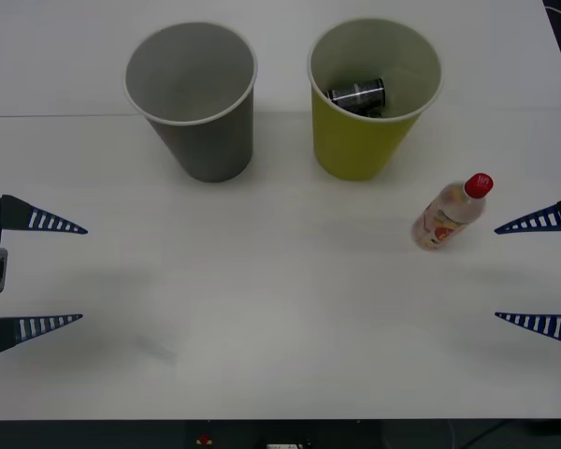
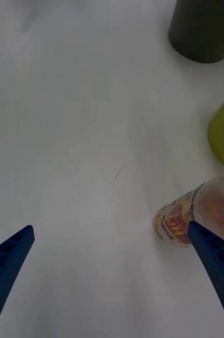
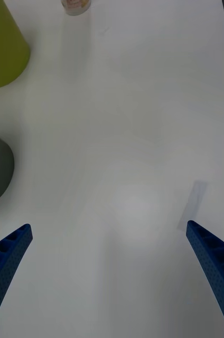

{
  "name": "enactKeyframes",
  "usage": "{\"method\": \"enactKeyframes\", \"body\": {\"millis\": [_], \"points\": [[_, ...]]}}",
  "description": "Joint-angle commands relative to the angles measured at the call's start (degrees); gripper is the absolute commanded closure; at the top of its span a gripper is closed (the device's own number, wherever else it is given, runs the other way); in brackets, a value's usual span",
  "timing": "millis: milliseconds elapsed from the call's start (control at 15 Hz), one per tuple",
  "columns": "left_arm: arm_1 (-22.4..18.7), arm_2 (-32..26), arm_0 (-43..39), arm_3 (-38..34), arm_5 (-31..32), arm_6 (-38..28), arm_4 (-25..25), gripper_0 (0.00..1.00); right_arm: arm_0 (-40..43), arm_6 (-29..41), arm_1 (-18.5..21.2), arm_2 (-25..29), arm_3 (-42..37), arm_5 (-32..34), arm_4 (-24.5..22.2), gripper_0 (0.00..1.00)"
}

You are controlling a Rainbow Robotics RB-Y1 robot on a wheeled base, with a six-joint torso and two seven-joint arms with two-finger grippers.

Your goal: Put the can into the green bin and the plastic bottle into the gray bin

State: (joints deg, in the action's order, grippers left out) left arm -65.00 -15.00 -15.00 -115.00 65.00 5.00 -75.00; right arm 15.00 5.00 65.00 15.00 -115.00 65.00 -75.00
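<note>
Standing upright at the right gripper's [image 1: 535,271] eleven o'clock, bottle [image 1: 449,213] looked light, smooth, crushable; best pinched mid-label, gently. Both grippers spread wide, empty, left [image 1: 39,272] idle at nine o'clock. Can [image 1: 357,94] already lay in green bin [image 1: 360,154], gray bin [image 1: 210,150] beside it.

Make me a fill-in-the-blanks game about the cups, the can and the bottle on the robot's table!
1. The can lies inside the ____ bin.
2. The plastic bottle has a ____ cap.
3. The gray bin has ____ in it.
4. The bottle stands nearest the ____ gripper, whose fingers are spread, like the left gripper's.

Missing words: green; red; nothing; right
</note>
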Motion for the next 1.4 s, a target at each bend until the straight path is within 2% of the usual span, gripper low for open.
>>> {"method": "enactKeyframes", "body": {"millis": [67, 200, 267, 400, 600, 1067, 1200, 1400], "points": [[0.0, 0.0, 0.0, 0.0, 0.0, 0.0, 0.0, 0.0, 0.0, 0.0, 0.0, 0.0, 0.0, 0.0, 0.0, 0.0], [0.0, 0.0, 0.0, 0.0, 0.0, 0.0, 0.0, 0.0, 0.6, -0.2, -0.3, -0.1, 0.3, -0.3, 1.5, 0.0], [0.0, 0.0, 0.0, 0.0, 0.0, 0.0, 0.0, 0.0, 1.1, -0.6, 0.4, 0.1, 0.7, -0.8, 4.2, 0.0], [0.0, 0.0, 0.0, 0.0, 0.0, 0.0, 0.0, 0.0, 1.4, -1.1, 1.0, 0.1, 0.6, -2.0, 6.2, 0.0], [0.0, 0.0, 0.0, 0.0, 0.0, 0.0, 0.0, 0.0, 5.7, -2.1, 1.4, 0.1, -1.0, -6.9, 10.0, 0.0], [0.0, 0.0, 0.0, 0.0, 0.0, 0.0, 0.0, 0.0, 20.1, -3.6, 2.6, -0.1, -10.9, -26.1, 11.1, 0.0], [0.0, 0.0, 0.0, 0.0, 0.0, 0.0, 0.0, 0.0, 23.0, -3.9, 2.6, -1.2, -12.7, -30.6, 11.1, 0.0], [0.0, 0.0, 0.0, 0.0, 0.0, 0.0, 0.0, 0.0, 27.3, -4.6, 4.2, -6.6, -15.4, -43.5, 11.2, 0.0]]}}
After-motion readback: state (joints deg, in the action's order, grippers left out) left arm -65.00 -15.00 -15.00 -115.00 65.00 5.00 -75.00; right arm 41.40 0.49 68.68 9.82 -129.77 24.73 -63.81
